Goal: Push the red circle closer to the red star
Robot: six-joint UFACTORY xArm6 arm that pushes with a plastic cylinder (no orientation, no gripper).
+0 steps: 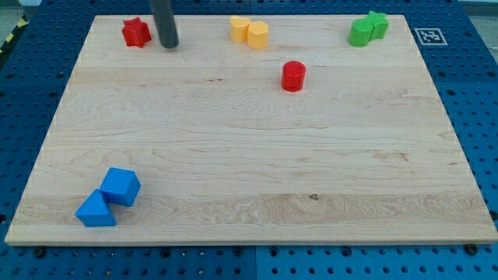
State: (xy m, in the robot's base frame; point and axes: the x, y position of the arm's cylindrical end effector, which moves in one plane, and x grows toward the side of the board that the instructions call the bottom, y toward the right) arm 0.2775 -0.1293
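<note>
The red circle (293,75) is a short cylinder standing in the upper middle of the wooden board (249,155). The red star (135,32) sits near the board's top left corner. My tip (169,45) is the lower end of the dark rod, just to the right of the red star and apart from it. The tip is far to the left of the red circle and slightly higher in the view. Nothing touches the red circle.
Two yellow blocks (250,32) touch each other at the top middle. Two green blocks (368,29) touch at the top right. A blue cube (120,187) and a blue triangular block (96,210) touch at the bottom left. A marker tag (428,36) lies off the board's top right.
</note>
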